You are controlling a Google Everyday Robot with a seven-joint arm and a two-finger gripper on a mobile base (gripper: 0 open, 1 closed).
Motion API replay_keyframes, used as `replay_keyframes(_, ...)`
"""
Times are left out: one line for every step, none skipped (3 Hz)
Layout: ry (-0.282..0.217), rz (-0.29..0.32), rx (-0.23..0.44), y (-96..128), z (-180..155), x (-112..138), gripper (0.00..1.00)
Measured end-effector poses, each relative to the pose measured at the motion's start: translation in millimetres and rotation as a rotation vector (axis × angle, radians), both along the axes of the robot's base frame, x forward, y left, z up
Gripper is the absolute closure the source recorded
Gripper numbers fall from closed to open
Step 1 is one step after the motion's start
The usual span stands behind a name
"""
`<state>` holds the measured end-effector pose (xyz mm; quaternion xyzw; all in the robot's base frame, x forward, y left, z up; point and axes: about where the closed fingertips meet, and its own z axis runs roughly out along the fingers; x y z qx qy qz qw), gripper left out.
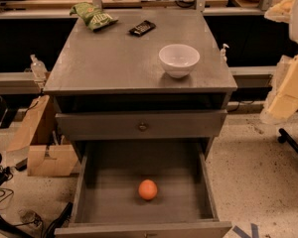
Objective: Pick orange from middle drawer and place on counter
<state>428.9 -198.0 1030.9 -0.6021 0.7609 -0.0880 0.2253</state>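
One small round orange fruit [148,189] lay on the floor of the one pulled-out grey middle drawer [114,177], below a single closed grey drawer front with a round knob [99,124]. On the flat matte grey tabletop [114,58] above stood one white ceramic bowl [179,59], with one crumpled green snack bag [93,15] and one flat black packet [142,28] behind it. The robot's pale gripper [288,90] hung at the right edge, beside the cabinet and well apart from the orange; whether it was parted or closed I could not make out.
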Motion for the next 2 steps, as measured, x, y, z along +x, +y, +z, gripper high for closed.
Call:
replay_keyframes(0.000, 0.000, 0.000, 0.0, 0.0, 0.0, 0.00)
replay_keyframes(-0.018, -0.009, 0.042, -2.6, -17.2, 3.7, 0.00)
